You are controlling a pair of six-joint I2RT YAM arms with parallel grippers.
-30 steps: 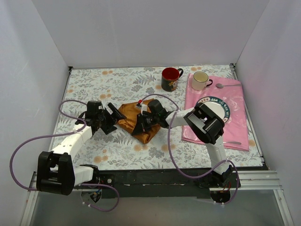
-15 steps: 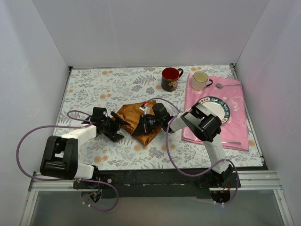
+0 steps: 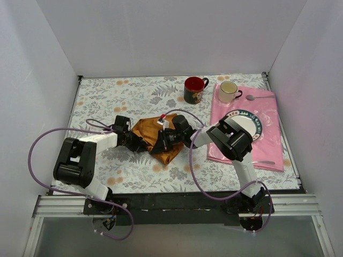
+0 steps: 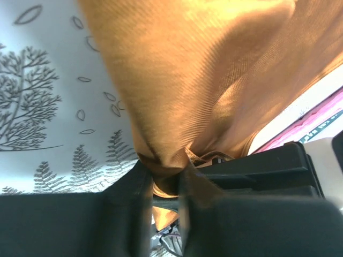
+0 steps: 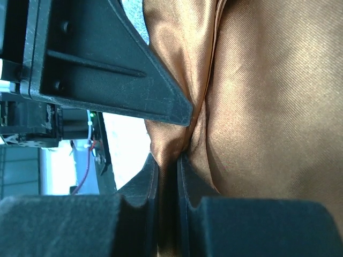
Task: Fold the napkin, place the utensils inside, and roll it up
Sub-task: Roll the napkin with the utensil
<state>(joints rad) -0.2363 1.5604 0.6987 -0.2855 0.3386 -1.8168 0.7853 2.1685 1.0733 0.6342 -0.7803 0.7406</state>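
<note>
- The left arm (image 3: 91,144) lies low over the desk (image 3: 107,96). Its elbow is folded at the near left and its forearm reaches right towards the middle.
- The left claw (image 3: 137,143) is at the left edge of the napkin (image 3: 151,133). In the left wrist view, the left claw (image 4: 163,179) is closed tight on a bunched fold of napkin (image 4: 203,80).
- The right arm (image 3: 236,140) bends over the pink cloth (image 3: 268,147), and its forearm stretches left, also low.
- The right claw (image 3: 165,140) is on the near left edge of the napkin, close to the left claw. In the right wrist view, the right claw (image 5: 167,160) is clamped on a thin ridge of napkin (image 5: 268,107).
- A black wedge-shaped part (image 5: 107,64) presses into the cloth just beyond the right claw's fingers. It is probably the other claw.
- The napkin is a rust-orange cloth in the middle of the desk, crumpled into a rough wedge with its point towards the near side. Its weave has a satin sheen, and deep creases run to each pinch.
- A slim silver utensil (image 3: 265,162) lies on the near part of the pink cloth, well apart from the napkin. It is too small to tell whether it is a fork.
- A plate (image 3: 252,119) sits on the pink cloth, partly hidden by the right arm.
- A cream mug (image 3: 229,91) stands on the cloth's far corner, with a red mug (image 3: 194,89) just to its left on the desk.
</note>
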